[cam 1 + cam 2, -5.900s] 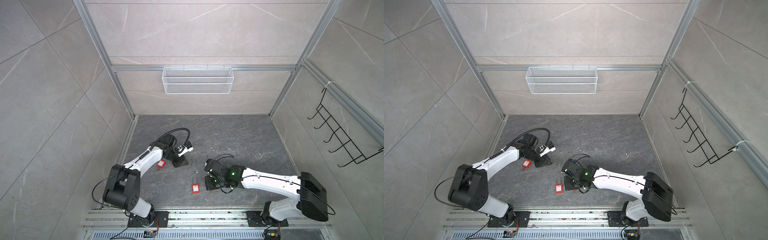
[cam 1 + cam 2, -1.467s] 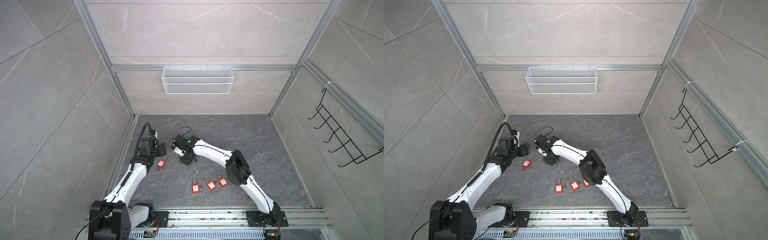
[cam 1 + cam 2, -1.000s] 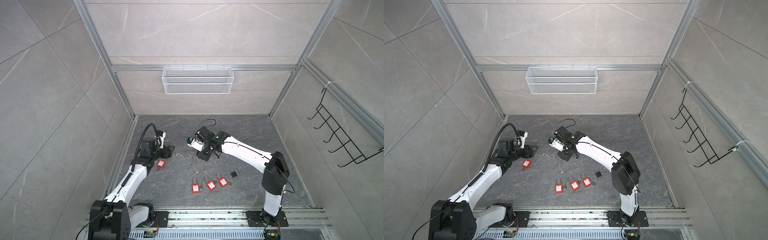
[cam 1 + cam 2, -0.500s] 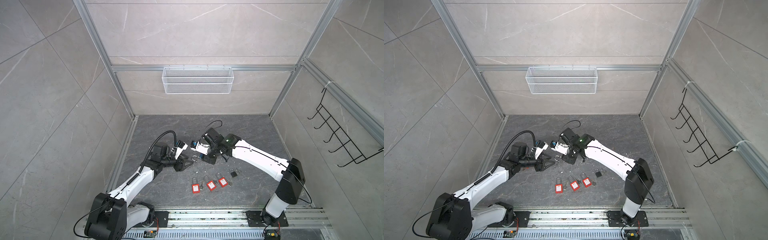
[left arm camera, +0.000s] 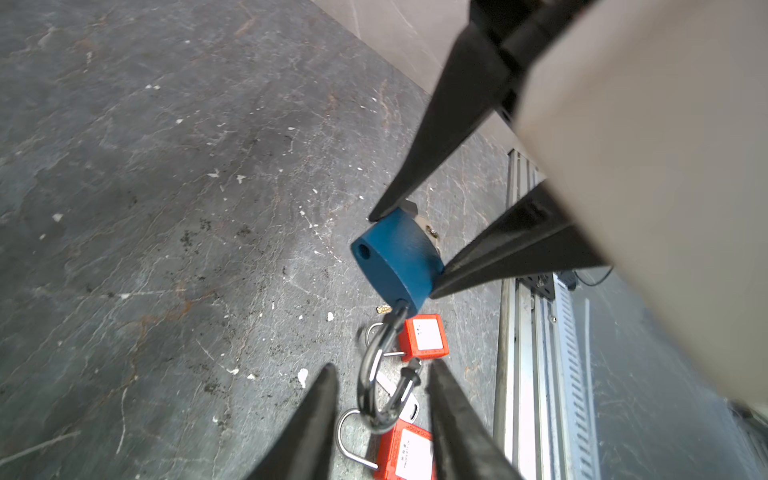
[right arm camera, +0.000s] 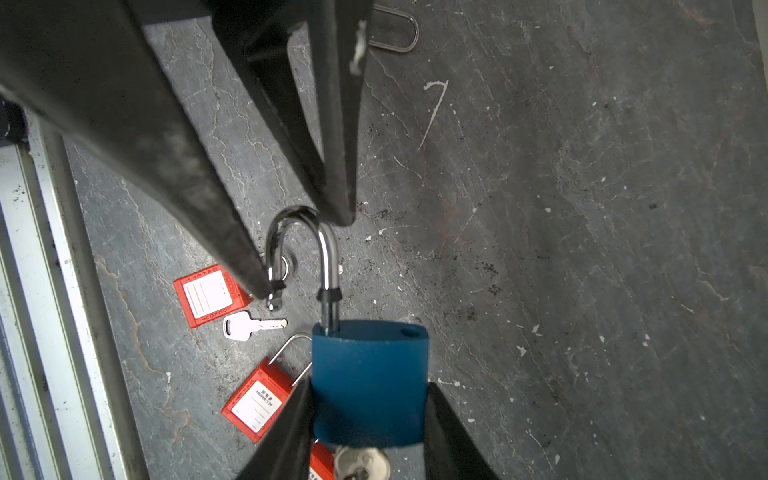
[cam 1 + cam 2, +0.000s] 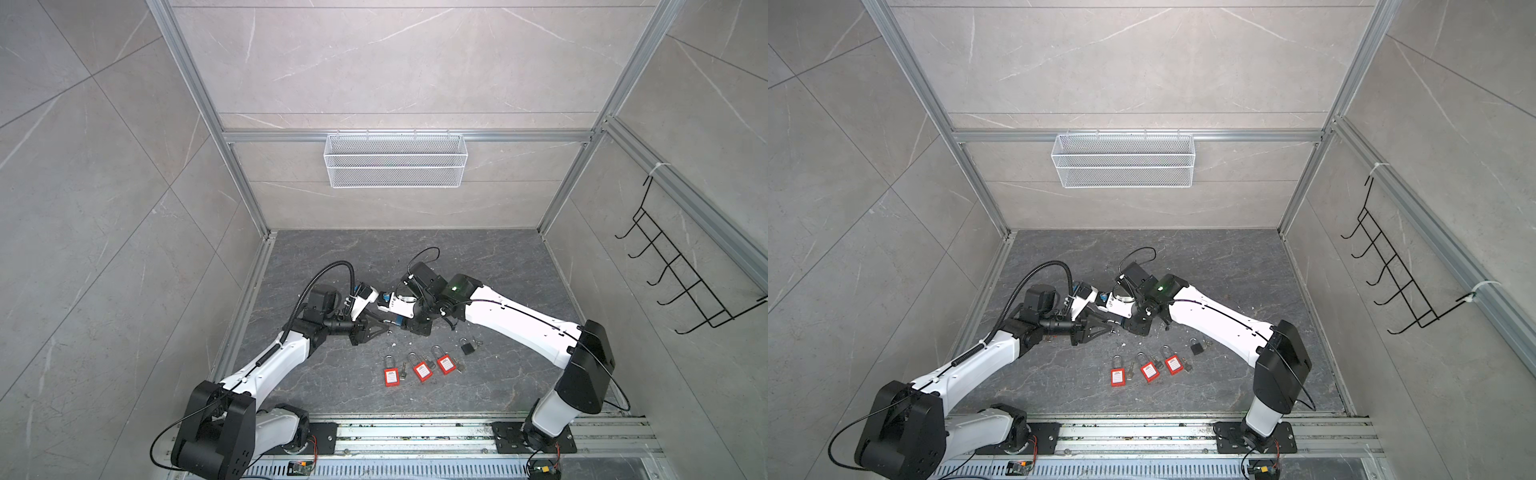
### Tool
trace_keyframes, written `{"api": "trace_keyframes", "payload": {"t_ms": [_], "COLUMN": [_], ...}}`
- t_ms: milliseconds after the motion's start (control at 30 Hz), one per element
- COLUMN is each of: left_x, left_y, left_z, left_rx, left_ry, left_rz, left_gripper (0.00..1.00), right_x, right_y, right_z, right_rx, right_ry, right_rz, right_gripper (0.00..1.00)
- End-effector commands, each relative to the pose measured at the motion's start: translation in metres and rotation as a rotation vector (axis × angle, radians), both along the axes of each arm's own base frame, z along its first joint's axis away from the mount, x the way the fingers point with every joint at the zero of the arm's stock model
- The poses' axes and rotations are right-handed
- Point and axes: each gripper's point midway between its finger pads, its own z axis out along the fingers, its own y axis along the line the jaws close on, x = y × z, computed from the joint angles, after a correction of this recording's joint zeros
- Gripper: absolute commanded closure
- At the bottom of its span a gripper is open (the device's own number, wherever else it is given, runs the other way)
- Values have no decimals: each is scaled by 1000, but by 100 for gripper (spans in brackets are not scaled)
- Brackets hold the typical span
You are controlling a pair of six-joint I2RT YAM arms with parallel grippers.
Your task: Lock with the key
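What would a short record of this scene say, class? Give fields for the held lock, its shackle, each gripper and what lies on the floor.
held lock: blue padlock, round-headed silver key at its base
shackle: curved steel shackle, open, one leg out of the body
right gripper: shut on the blue padlock's body
left gripper: fingers either side of the shackle; contact unclear
floor: dark grey stone floor with three red plastic padlocks in a row, small black padlock, loose flat key
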Motion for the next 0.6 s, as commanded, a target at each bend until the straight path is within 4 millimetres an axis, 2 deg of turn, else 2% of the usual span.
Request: {"api": "trace_keyframes", "payload": {"t_ms": [0, 233, 433, 500, 567], "left_x": [-5, -10, -14, -17, -18], "left_y": [-8, -11, -12, -13, -14], "left_z": [22, 26, 26, 28, 29], "left_rx": [-58, -78, -87, -94, -98], "left_ry": [-51, -46, -35, -35, -36], "left_rz": [-85, -114, -137, -150, -159], "left_gripper": [70, 82, 93, 99, 100], "right_x": [2, 0, 4, 4, 2], "right_y": [5, 6, 8, 7, 6], "right_z": [25, 26, 36, 39, 41], "right_rx": [47, 36, 61, 61, 59], "right_ry": [-67, -93, -152, -164, -162], "right_rz": [24, 41, 49, 51, 61], "right_gripper": [73, 73, 71, 70, 65]}}
